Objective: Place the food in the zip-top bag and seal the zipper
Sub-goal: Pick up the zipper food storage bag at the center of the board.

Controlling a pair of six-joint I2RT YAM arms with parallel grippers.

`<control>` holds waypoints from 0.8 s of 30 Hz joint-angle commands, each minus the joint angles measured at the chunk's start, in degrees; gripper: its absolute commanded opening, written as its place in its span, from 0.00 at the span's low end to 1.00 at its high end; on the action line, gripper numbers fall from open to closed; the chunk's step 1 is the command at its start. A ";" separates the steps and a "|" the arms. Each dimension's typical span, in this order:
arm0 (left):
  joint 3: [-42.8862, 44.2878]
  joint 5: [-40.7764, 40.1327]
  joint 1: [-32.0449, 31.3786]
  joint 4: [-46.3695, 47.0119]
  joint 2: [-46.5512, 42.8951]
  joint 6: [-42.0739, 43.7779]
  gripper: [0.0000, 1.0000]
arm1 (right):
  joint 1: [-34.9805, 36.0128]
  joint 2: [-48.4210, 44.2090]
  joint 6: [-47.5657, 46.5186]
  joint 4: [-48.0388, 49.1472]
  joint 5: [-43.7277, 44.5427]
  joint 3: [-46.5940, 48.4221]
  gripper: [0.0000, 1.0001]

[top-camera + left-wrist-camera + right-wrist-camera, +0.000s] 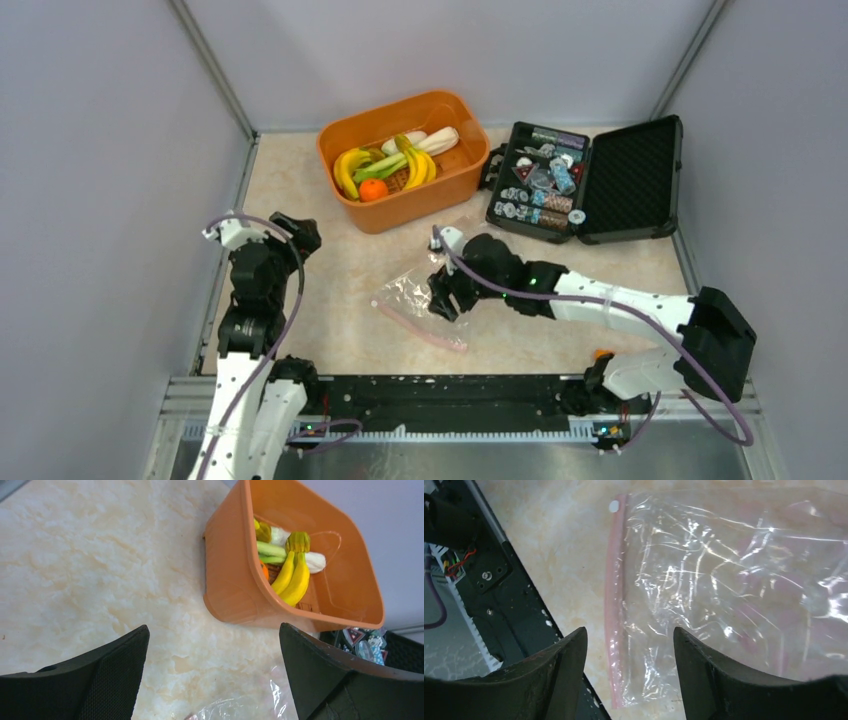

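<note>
The clear zip-top bag (412,297) lies flat and empty on the marble table, its pinkish zipper (420,328) along the near edge. In the right wrist view the bag (734,585) fills the middle and right of the frame, with the zipper (614,610) running down between my fingers. My right gripper (445,293) hovers over the bag, open and empty (630,635). The food sits in the orange basket (440,196): yellow bananas (352,168), an orange (373,190), green stalks (385,165) and a whitish piece (440,140). My left gripper (300,235) is open and empty at the left (214,630).
An open black case (640,180) of small trinkets stands at the back right. The orange basket (235,585) is ahead of the left gripper. A black rail (450,395) runs along the near table edge. Grey walls enclose the table.
</note>
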 commanded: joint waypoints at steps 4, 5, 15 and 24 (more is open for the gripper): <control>-0.45 -7.28 0.24 -0.81 -4.82 -1.54 0.99 | 7.82 6.20 -1.20 12.88 0.41 -2.46 0.49; -0.55 -7.55 0.28 -0.94 -4.99 -1.62 0.99 | 8.08 7.22 -1.23 14.42 -0.69 -2.99 0.42; -0.22 -9.08 0.28 -2.62 -4.63 -2.43 0.99 | 10.65 21.16 -0.20 11.76 4.41 4.56 0.53; -0.41 -10.65 0.28 -3.93 -4.81 -2.18 0.99 | 15.35 27.34 -0.35 10.81 18.63 10.99 0.64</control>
